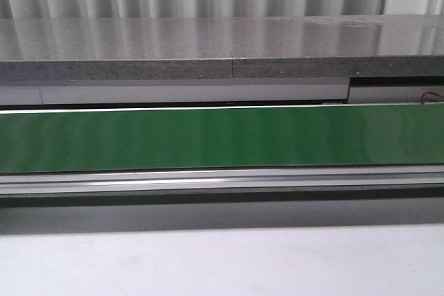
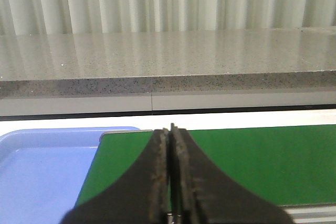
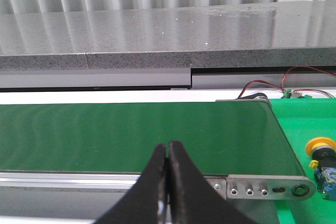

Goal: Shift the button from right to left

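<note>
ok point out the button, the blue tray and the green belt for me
button [image 3: 321, 145]: right wrist view, on its yellow cap.
blue tray [image 2: 42, 169]: left wrist view, on its bare floor.
green belt [image 1: 208, 140]: front view, on the middle of its surface.

Belt solid green, silver rail. Ledge speckled grey. Tray light blue, beside the left jaws. Button: yellow cap, black collar, blue-and-clear body, on a green mat off to the side of the black right jaws. Wires red.
</note>
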Robot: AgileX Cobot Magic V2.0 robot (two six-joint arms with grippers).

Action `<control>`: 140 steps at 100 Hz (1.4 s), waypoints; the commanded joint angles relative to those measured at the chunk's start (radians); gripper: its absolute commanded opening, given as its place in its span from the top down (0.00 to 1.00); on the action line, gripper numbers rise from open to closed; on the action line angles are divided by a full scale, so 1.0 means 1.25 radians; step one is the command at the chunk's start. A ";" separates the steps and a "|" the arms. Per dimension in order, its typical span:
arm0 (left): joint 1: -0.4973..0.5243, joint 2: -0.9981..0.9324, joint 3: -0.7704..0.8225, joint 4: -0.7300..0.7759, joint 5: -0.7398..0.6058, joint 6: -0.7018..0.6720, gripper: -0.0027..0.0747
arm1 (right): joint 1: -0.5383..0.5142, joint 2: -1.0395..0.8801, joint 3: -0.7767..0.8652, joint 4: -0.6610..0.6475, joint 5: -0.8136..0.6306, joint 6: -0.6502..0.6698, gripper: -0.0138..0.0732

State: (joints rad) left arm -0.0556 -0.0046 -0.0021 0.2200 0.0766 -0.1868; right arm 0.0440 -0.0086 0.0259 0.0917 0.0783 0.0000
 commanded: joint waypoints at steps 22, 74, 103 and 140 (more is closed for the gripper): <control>-0.007 -0.027 0.019 -0.006 -0.061 -0.008 0.99 | 0.000 -0.009 -0.013 0.003 -0.068 0.000 0.92; -0.007 -0.027 0.019 -0.006 -0.061 -0.008 0.99 | 0.000 -0.009 -0.013 0.003 -0.099 0.000 0.92; -0.007 -0.027 0.019 -0.006 -0.061 -0.008 0.99 | 0.000 -0.001 -0.166 0.005 0.064 0.000 0.92; -0.007 -0.027 0.019 -0.006 -0.061 -0.008 0.99 | 0.000 0.242 -0.543 0.005 0.493 0.000 0.92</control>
State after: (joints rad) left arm -0.0556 -0.0046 -0.0021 0.2200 0.0766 -0.1868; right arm 0.0440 0.2000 -0.5355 0.0940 0.6296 0.0000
